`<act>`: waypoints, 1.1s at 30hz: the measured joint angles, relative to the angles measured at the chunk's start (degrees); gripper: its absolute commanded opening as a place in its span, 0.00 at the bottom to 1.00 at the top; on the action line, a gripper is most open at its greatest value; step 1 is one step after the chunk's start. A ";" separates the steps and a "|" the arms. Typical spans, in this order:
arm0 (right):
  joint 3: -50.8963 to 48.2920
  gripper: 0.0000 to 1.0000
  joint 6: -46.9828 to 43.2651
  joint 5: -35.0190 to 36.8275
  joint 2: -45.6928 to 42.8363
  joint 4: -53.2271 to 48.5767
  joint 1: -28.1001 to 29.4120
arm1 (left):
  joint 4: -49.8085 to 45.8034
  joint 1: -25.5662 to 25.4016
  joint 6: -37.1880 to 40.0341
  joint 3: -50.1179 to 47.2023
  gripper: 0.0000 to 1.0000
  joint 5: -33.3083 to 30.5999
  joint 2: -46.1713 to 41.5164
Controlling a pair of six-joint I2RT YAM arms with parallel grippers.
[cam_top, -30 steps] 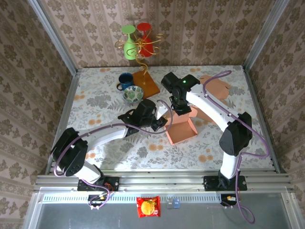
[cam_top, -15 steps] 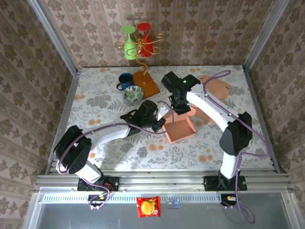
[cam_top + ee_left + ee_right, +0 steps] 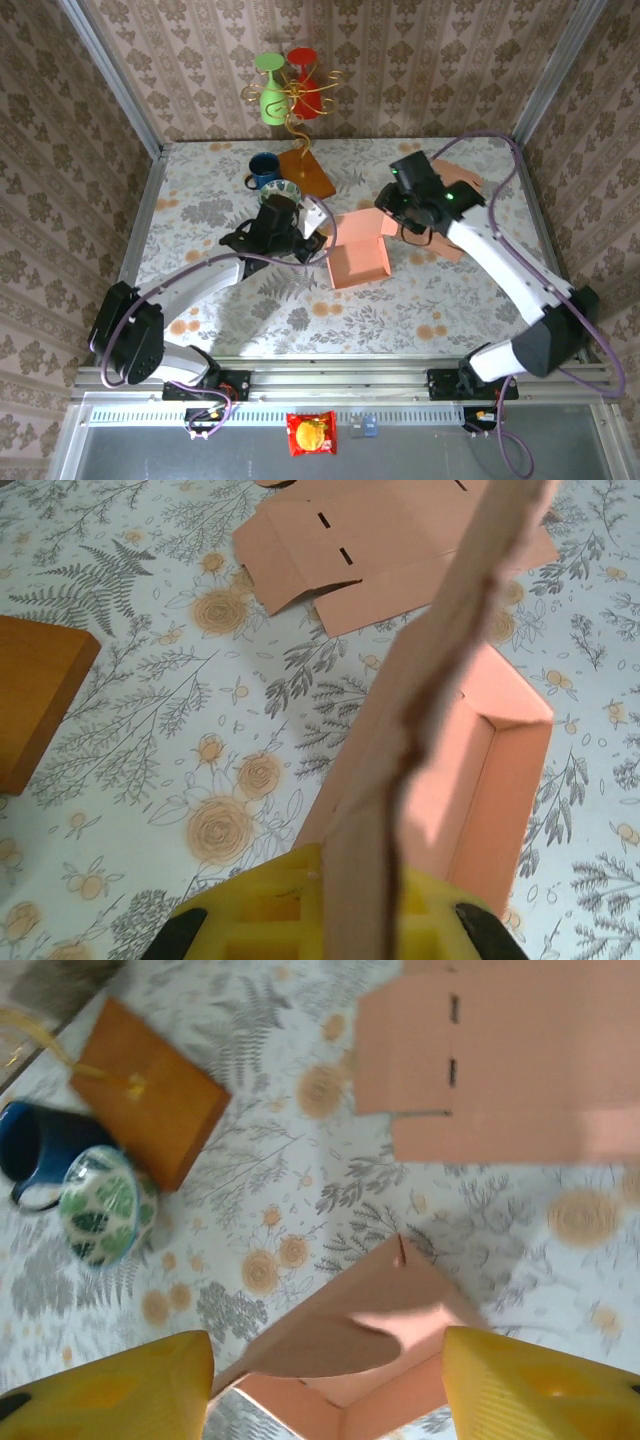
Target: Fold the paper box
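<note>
The salmon paper box point(image 3: 360, 258) lies open on the flowered table, its walls partly raised. My left gripper point(image 3: 316, 236) is at the box's left side, shut on the lid's left side flap. In the left wrist view the flap point(image 3: 430, 680) runs up from between the yellow fingers point(image 3: 270, 910), with the box interior point(image 3: 480, 770) to its right. My right gripper point(image 3: 398, 214) hovers over the box's far right corner, open. Seen from the right wrist, its yellow fingers point(image 3: 110, 1390) stand wide apart with a raised flap point(image 3: 370, 1335) below them, untouched.
A flat salmon cardboard sheet point(image 3: 455, 185) lies at the back right, also seen as the sheet point(image 3: 520, 1060). A blue mug point(image 3: 264, 167), a patterned bowl point(image 3: 284, 190) and a wooden stand base point(image 3: 312, 176) with glasses point(image 3: 288, 85) sit just behind the left gripper.
My right gripper has let go of the box, opened and pulled back to the right. My left gripper shut on the lid's left flap and drew the box leftward and back.
</note>
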 measured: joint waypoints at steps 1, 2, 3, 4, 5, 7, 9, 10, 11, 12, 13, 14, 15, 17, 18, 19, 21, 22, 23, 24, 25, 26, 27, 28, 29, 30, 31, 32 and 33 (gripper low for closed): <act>-2.34 0.63 -4.92 -1.90 -2.03 1.66 -1.20 | -0.79 1.05 0.76 -0.22 0.00 1.03 -0.48; -4.11 0.64 -8.79 -3.45 -3.37 2.82 -2.21 | -1.42 2.08 1.51 -0.50 0.00 1.99 -0.83; -6.01 0.64 -13.07 -5.40 -4.57 3.91 -3.48 | -2.19 3.34 2.40 -0.83 0.00 3.06 -1.16; -7.56 0.63 -17.03 -7.45 -5.22 4.66 -4.66 | -2.99 4.52 3.23 -0.96 0.00 3.96 -1.27; -8.52 0.63 -19.91 -9.05 -5.33 5.05 -5.51 | -3.91 5.57 4.13 -0.98 0.00 4.76 -1.31; -10.12 0.62 -25.62 -12.52 -4.81 5.66 -7.02 | -5.57 7.48 5.97 -0.98 0.00 5.95 -1.31; -10.71 0.62 -30.51 -15.67 -3.30 5.88 -7.76 | -7.08 8.76 7.80 -0.98 0.00 6.91 -1.31; -10.73 0.61 -32.17 -17.00 -2.38 6.36 -7.82 | -7.72 9.20 8.41 -0.98 0.00 7.23 -1.29; -10.73 0.61 -33.79 -18.51 -1.11 6.95 -7.80 | -8.39 9.64 9.07 -0.98 0.00 7.56 -1.25; -10.73 0.61 -35.41 -20.22 0.42 7.65 -7.80 | -8.79 10.08 9.64 -0.98 0.00 7.85 -1.20; -10.71 0.62 -36.79 -21.79 2.12 8.13 -7.80 | -8.92 10.36 10.08 -0.96 0.00 8.02 -1.11; -10.64 0.62 -37.81 -22.80 3.54 8.37 -7.74 | -9.03 10.62 10.36 -0.96 0.00 8.09 -1.07; -10.58 0.62 -38.88 -23.69 5.18 8.46 -7.61 | -9.16 10.84 10.71 -0.92 0.00 8.07 -0.94; -9.81 0.62 -40.52 -24.72 7.93 8.31 -7.39 | -9.25 10.99 11.17 -0.70 0.00 8.04 -0.44; -8.98 0.62 -41.20 -25.11 9.27 8.17 -7.28 | -9.25 11.06 11.37 -0.57 0.00 8.02 -0.09; -8.11 0.62 -41.77 -25.42 10.27 8.11 -7.23 | -9.25 11.19 11.58 -0.44 0.00 8.00 0.31; -5.53 0.62 -42.91 -25.79 12.37 8.07 -6.86 | -9.25 11.26 11.78 -0.07 0.00 7.80 1.20; -4.31 0.61 -43.52 -25.81 13.14 7.98 -6.71 | -9.25 11.28 11.78 0.15 0.00 7.63 1.62; -2.86 0.60 -44.00 -25.83 13.99 8.00 -6.47 | -9.22 11.30 11.78 0.44 0.00 7.37 2.05; -1.29 0.57 -44.41 -25.83 14.93 8.00 -6.14 | -9.22 11.30 11.78 0.66 0.00 7.17 2.45; -0.09 0.55 -45.00 -25.81 15.67 8.00 -5.84 | -9.22 11.30 11.78 0.87 0.00 6.95 2.73; 1.20 0.53 -45.42 -25.75 16.55 7.96 -5.42 | -9.22 11.30 11.80 1.18 0.00 6.69 3.10; 2.32 0.51 -45.68 -25.62 17.38 7.87 -5.05 | -9.22 11.30 11.80 1.49 0.00 6.47 3.45; 3.06 0.51 -45.97 -25.59 18.03 7.82 -4.81 | -9.18 11.30 11.80 1.75 0.00 6.25 3.72; 3.72 0.51 -46.27 -25.42 18.71 7.74 -4.61 | -9.18 11.32 11.80 2.03 0.00 5.92 4.02; 4.09 0.51 -46.49 -25.22 19.28 7.67 -4.42 | -9.16 11.37 11.80 2.29 0.00 5.73 4.26; 4.26 0.51 -46.64 -25.05 19.69 7.48 -4.28 | -9.16 11.43 11.80 2.45 0.00 5.62 4.44; 4.26 0.51 -46.69 -24.76 19.98 7.17 -4.24 | -9.11 11.56 11.80 2.58 0.00 5.57 4.59; 4.26 0.52 -46.80 -24.50 20.13 6.69 -4.24 | -9.09 11.69 11.80 2.64 0.00 5.44 4.74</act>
